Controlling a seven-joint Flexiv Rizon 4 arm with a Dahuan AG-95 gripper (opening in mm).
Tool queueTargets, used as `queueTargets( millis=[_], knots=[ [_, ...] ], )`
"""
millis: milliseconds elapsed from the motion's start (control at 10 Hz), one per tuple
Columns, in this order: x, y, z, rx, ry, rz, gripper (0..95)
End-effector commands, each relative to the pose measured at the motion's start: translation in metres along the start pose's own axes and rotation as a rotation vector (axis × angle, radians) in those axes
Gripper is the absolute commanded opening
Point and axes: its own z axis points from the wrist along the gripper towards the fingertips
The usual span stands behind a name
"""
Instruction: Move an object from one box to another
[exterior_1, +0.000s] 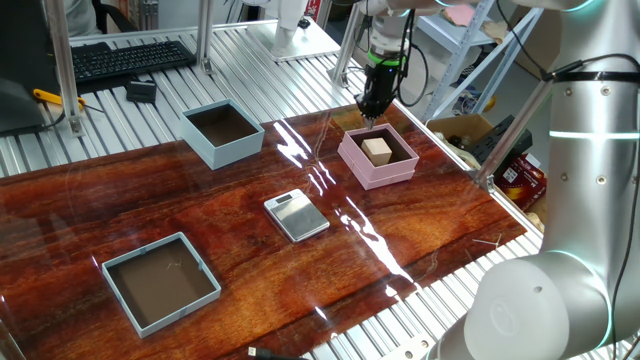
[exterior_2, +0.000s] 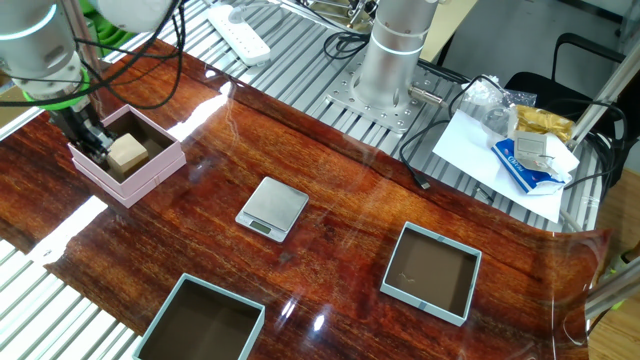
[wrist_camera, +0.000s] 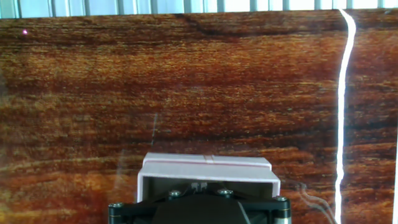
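Observation:
The small tan cube (exterior_1: 377, 150) (exterior_2: 127, 152) lies inside the pink box (exterior_1: 352, 160) (exterior_2: 150, 175) at the table's far right. My gripper (exterior_1: 368, 112) (exterior_2: 92, 140) hangs over the box's back rim, just beside the cube. It is shut with nothing between its fingers. In the hand view, only the pink box's wall (wrist_camera: 208, 168) shows, just ahead of the closed gripper (wrist_camera: 199, 185); the cube is hidden there. The tall light blue box (exterior_1: 205, 143) (exterior_2: 160, 320) stands at the back left with nothing in it.
A flat silver scale (exterior_1: 296, 215) (exterior_2: 272, 208) lies mid-table. A shallower grey-blue tray (exterior_1: 118, 295) (exterior_2: 395, 285) sits at the front left. A keyboard (exterior_1: 130, 57) lies beyond the table's back edge. Papers and packets (exterior_2: 520, 150) lie near the arm's base (exterior_2: 385, 95).

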Motion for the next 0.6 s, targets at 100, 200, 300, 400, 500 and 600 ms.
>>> queueTargets(
  millis=[100,200,300,400,500,600],
  knots=[
    [-0.0026,-0.0008,0.0007,-0.004,0.004,-0.001,0.0],
    [-0.0026,-0.0008,0.0007,-0.004,0.001,0.0,0.0],
    [-0.0025,-0.0009,0.0006,-0.003,-0.003,0.002,0.0],
    [-0.0026,-0.0013,0.0003,0.004,-0.004,0.003,0.0],
    [-0.0026,-0.0013,0.0003,0.001,-0.002,-0.005,0.0],
    [-0.0026,-0.0013,0.0003,-0.005,-0.003,-0.012,0.0]
  ],
)
